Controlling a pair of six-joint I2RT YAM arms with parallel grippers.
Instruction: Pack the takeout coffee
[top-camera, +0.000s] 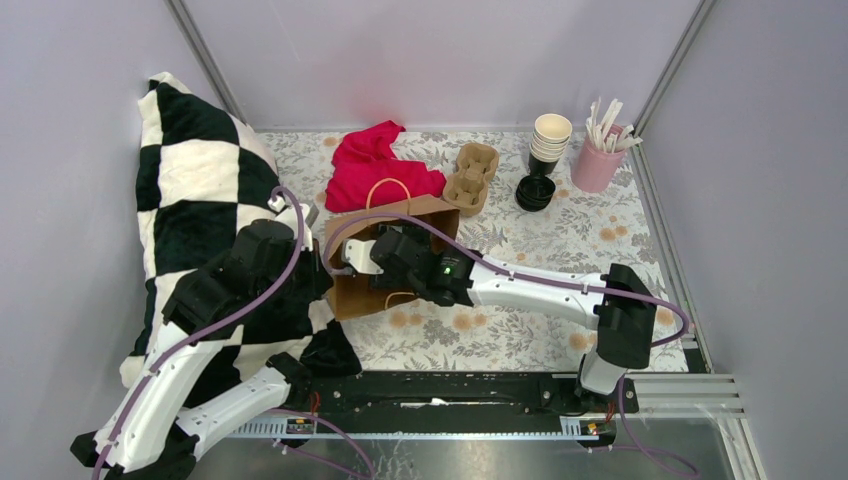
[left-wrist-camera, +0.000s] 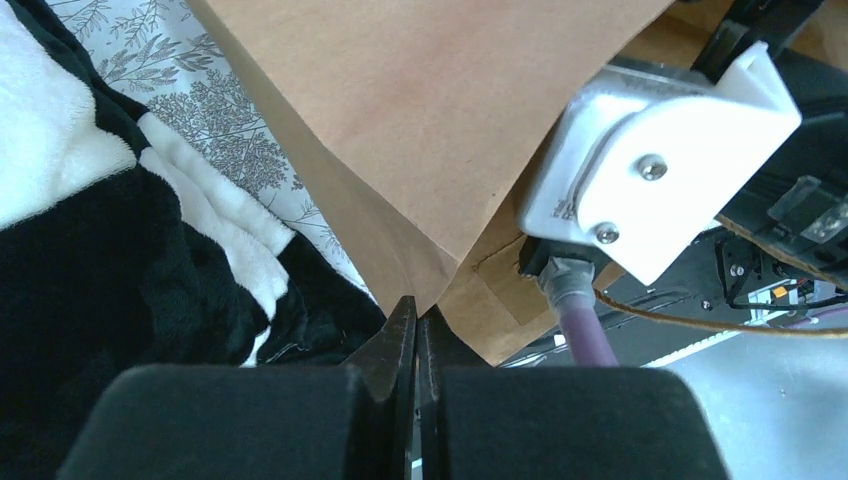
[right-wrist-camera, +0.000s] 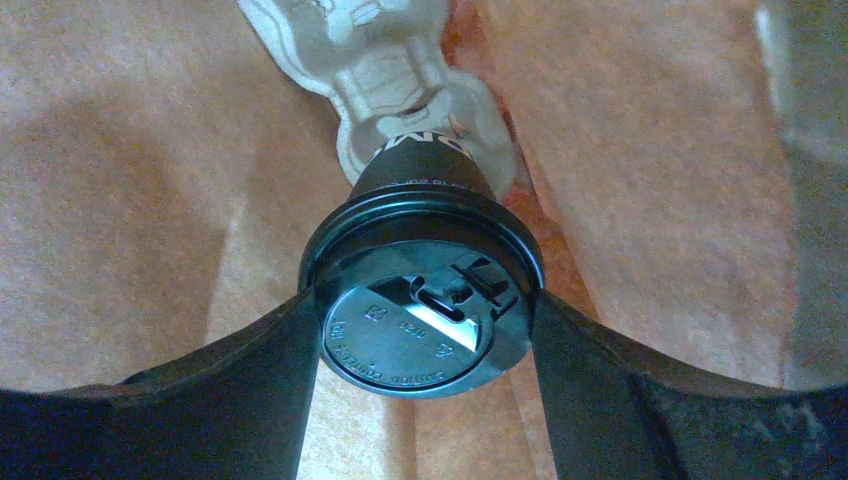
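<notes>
The takeout coffee (right-wrist-camera: 425, 320), a dark cup under a round black lid, shows in the right wrist view inside the brown paper bag (top-camera: 350, 292). Its base sits in a pale pulp carrier (right-wrist-camera: 390, 60) at the bag's bottom. My right gripper (right-wrist-camera: 423, 312) reaches into the bag, and its two fingers (right-wrist-camera: 270, 380) press the lid's rim from both sides. In the top view the right arm hides the cup. My left gripper (left-wrist-camera: 417, 325) is shut on the bag's (left-wrist-camera: 420, 120) paper edge at its left side.
A black-and-white checkered blanket (top-camera: 195, 200) lies under the left arm. Behind the bag are a red cloth (top-camera: 380, 165) and a second pulp carrier (top-camera: 472, 178). At the back right stand stacked paper cups (top-camera: 550, 138), black lids (top-camera: 535, 193) and a pink cup of sticks (top-camera: 598, 160).
</notes>
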